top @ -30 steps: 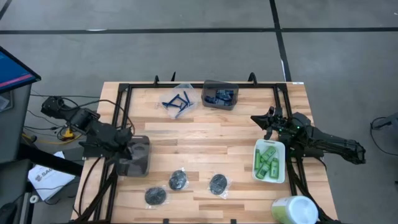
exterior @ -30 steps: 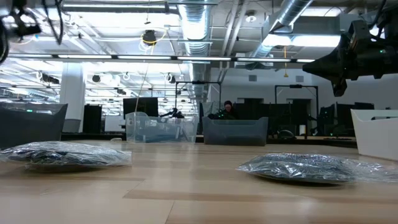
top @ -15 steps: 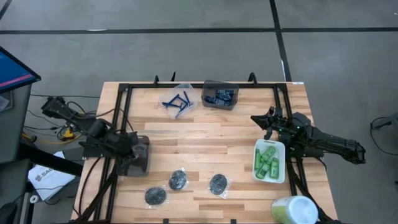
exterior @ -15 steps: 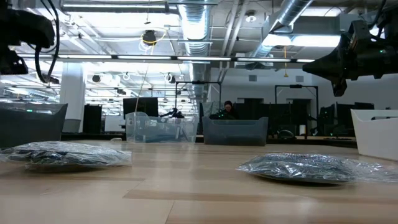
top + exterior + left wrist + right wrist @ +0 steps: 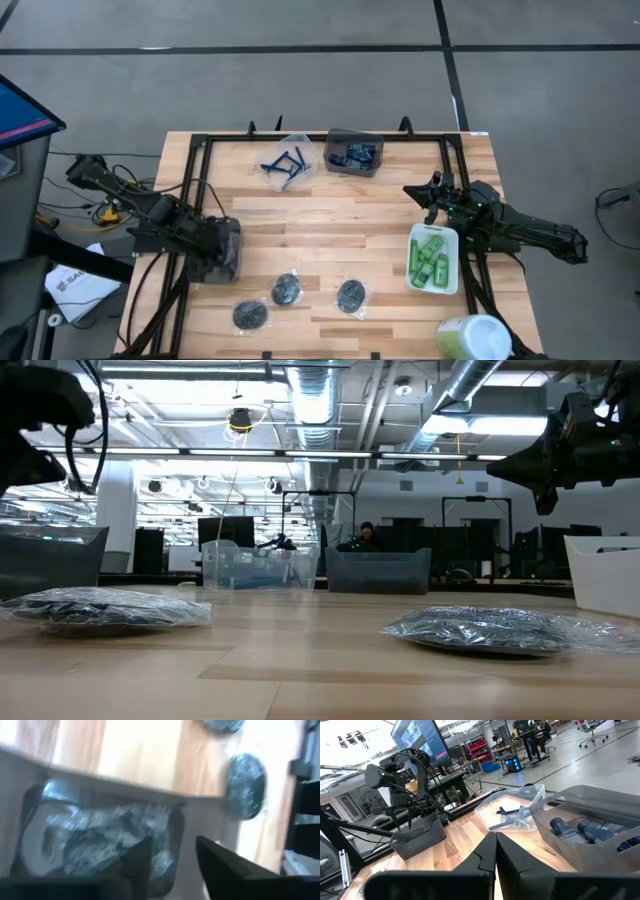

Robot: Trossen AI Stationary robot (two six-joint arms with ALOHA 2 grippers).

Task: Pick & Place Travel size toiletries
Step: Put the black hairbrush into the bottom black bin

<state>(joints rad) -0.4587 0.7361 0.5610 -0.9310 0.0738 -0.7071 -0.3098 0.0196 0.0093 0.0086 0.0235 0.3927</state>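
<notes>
Wrapped disc [image 5: 107, 840] inside grey bin [image 5: 100, 790], wrist-view only

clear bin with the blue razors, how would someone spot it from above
Look along the far edge of the wooden table. Two bins sit side by side there; the clear bin is the one nearer the left arm, holding thin blue razors, while the grey bin holds dark tubes.

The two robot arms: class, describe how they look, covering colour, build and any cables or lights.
Both arms are black and jointed. The left hand has two dark, flat, tapering fingers; the right hand matches. Black cables loop along the left arm. Small green lights glow on the right arm.
</notes>
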